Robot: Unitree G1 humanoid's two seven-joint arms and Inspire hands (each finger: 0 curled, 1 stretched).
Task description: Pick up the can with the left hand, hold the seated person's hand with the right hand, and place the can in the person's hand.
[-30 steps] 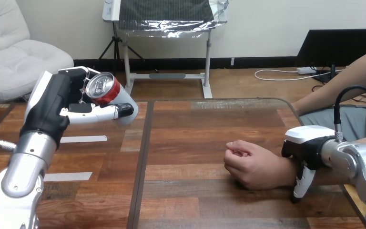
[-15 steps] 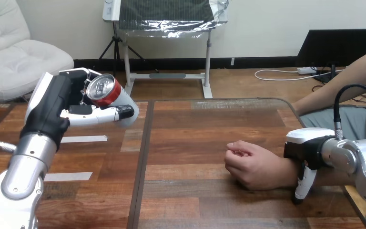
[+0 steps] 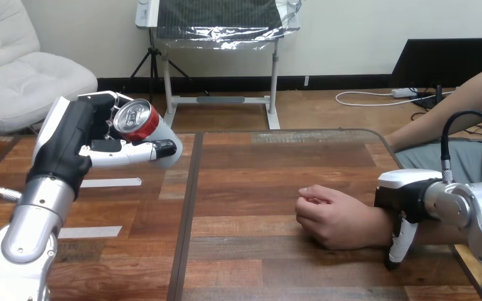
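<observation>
You had the can (image 3: 135, 120) at upper left, left hand (image 3: 75, 141) curled round it, right hand (image 3: 408, 194) over the person's wrist (image 3: 380, 227) lower right (grip, couldn't tell), but nothing placed in the person's hand (image 3: 331, 216) yet.

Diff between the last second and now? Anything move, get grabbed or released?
Almost nothing. The right robot hand crept slightly toward the view's right on the person's wrist, still curled round it. The left robot hand stayed raised over the table at the left, still shut on the red can, which barely shifted. The person's hand kept resting on the table, loosely fisted. Nothing taken or let go.
</observation>
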